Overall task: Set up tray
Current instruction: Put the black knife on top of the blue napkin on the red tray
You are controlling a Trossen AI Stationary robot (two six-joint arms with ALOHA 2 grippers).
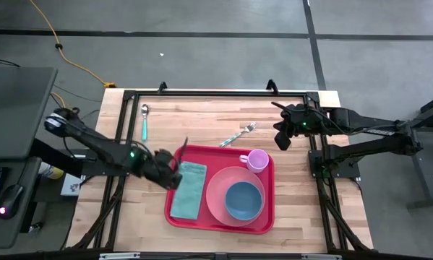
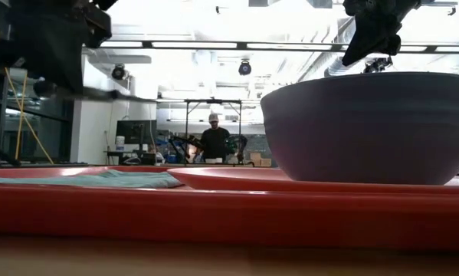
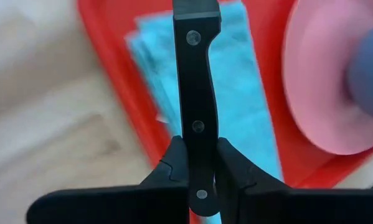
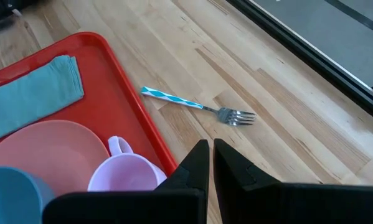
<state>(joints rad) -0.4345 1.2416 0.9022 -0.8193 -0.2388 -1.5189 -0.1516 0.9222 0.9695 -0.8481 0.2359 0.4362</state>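
High view: the large red rectangular plastic tray lies on the wooden tabletop at its near middle, carrying a folded teal cloth napkin, a round pink plate with a blue bowl, and a lilac mug. The left gripper, jaws clamped on a black-handled knife, hovers at the tray's left rim. The right gripper, jaws nearly closed and empty, hangs beside a striped-handled fork. A teal-handled spoon lies apart.
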